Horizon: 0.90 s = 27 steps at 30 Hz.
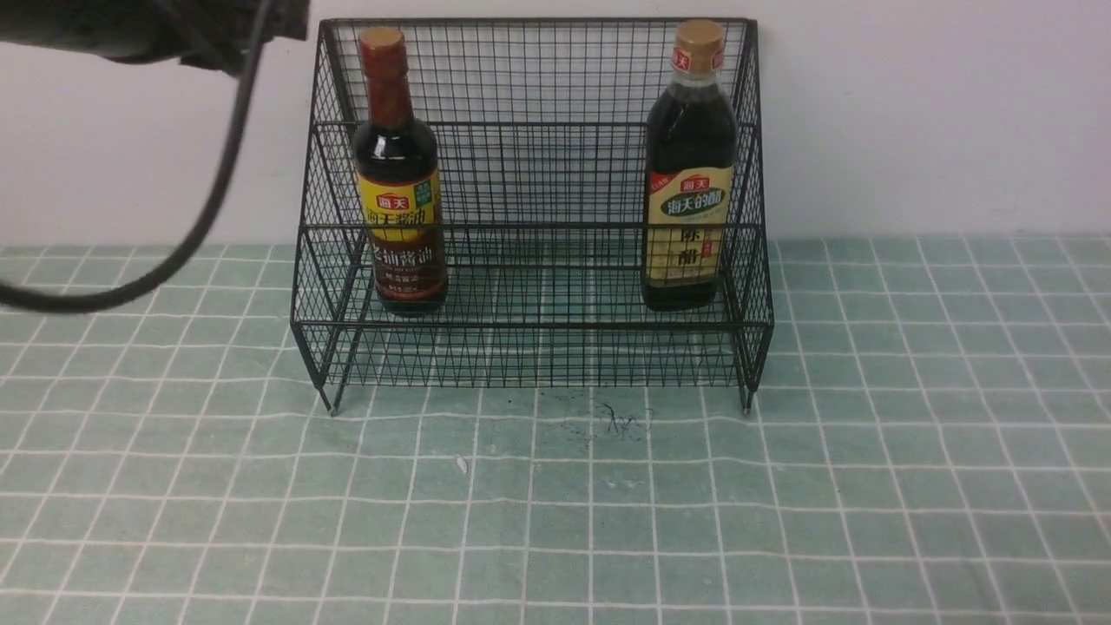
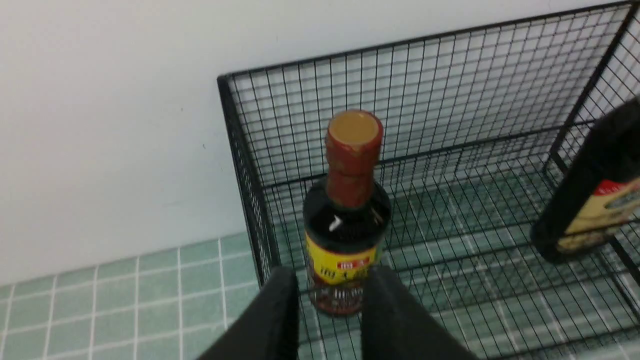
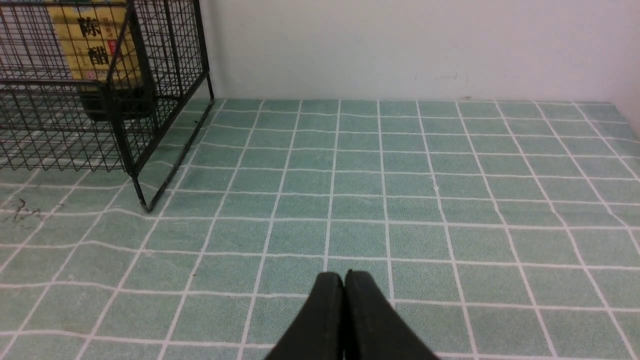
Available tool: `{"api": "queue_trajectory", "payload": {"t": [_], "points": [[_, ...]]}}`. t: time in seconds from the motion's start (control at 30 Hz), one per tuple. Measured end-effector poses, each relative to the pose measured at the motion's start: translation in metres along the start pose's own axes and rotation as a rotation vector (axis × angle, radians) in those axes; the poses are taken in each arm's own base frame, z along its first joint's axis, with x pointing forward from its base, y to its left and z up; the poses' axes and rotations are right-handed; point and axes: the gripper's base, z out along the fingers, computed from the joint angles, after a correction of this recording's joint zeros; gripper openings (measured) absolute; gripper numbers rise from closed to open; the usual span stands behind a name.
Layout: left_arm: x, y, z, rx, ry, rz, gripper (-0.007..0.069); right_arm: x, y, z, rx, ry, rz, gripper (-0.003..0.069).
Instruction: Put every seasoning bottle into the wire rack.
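The black wire rack (image 1: 534, 208) stands against the wall. The round bottle with the dark-red neck and yellow-and-maroon label (image 1: 399, 178) stands upright at the rack's left end. The flatter bottle with tan cap and cream-and-green label (image 1: 690, 169) stands upright at its right end. In the left wrist view my left gripper (image 2: 330, 280) is open and empty, above and in front of the round bottle (image 2: 347, 210), apart from it. The rack (image 2: 450, 125) and the flatter bottle (image 2: 595, 200) show there too. My right gripper (image 3: 344, 277) is shut and empty over the cloth, right of the rack (image 3: 125, 100).
A green checked cloth (image 1: 555, 503) covers the table. Part of the left arm and its black cable (image 1: 217, 165) hang at the upper left of the front view. A white wall stands right behind the rack. A dark scuff (image 1: 621, 421) marks the cloth before the rack.
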Motion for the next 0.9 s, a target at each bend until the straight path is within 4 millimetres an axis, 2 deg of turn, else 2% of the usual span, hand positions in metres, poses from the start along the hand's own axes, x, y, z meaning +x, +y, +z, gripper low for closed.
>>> {"api": "queue_trajectory", "payload": {"t": [0.07, 0.13, 0.27, 0.3, 0.37, 0.4, 0.47, 0.57, 0.6, 0.63, 0.67, 0.73, 0.9], "points": [[0.003, 0.001, -0.027, 0.008, 0.022, -0.017, 0.0037, 0.000, 0.000, 0.000, 0.000, 0.000, 0.000, -0.0010], [0.008, 0.001, -0.051, 0.023, 0.044, -0.035, 0.0008, 0.000, 0.000, 0.000, 0.000, 0.000, 0.000, -0.0010], [0.019, -0.002, -0.104, 0.094, 0.049, -0.073, -0.0006, 0.000, 0.000, 0.000, 0.000, 0.000, 0.000, -0.0010], [0.019, -0.003, -0.104, 0.098, 0.049, -0.076, -0.0006, 0.000, 0.000, 0.000, 0.000, 0.000, 0.000, -0.0010], [0.027, -0.006, -0.134, 0.159, 0.037, -0.083, -0.0006, 0.000, 0.000, 0.000, 0.000, 0.000, 0.000, -0.0010], [0.028, -0.007, -0.139, 0.169, 0.034, -0.082, -0.0006, 0.000, 0.000, 0.000, 0.000, 0.000, 0.000, -0.0010], [0.036, -0.011, -0.167, 0.230, -0.002, -0.076, -0.0006, 0.000, 0.000, 0.000, 0.000, 0.000, 0.000, -0.0010], [0.040, -0.013, -0.186, 0.277, -0.038, -0.081, -0.0006, 0.000, 0.000, 0.000, 0.000, 0.000, 0.000, -0.0010], [0.046, -0.016, -0.204, 0.318, -0.073, -0.089, -0.0006, 0.000, 0.000, 0.000, 0.000, 0.000, -0.001, -0.0010], [0.046, -0.016, -0.206, 0.328, -0.079, -0.091, -0.0006, 0.000, 0.000, 0.000, 0.000, 0.000, -0.001, -0.0010], [0.050, -0.018, -0.220, 0.368, -0.114, -0.099, -0.0006, 0.000, 0.000, 0.000, 0.000, 0.000, -0.005, -0.0010], [0.055, -0.021, -0.232, 0.408, -0.140, -0.106, -0.0006, 0.000, 0.000, 0.000, 0.000, 0.000, -0.008, -0.0010], [0.060, -0.023, -0.246, 0.441, -0.181, -0.074, -0.0006, 0.000, 0.000, 0.000, 0.000, 0.000, -0.008, -0.0010]]}}
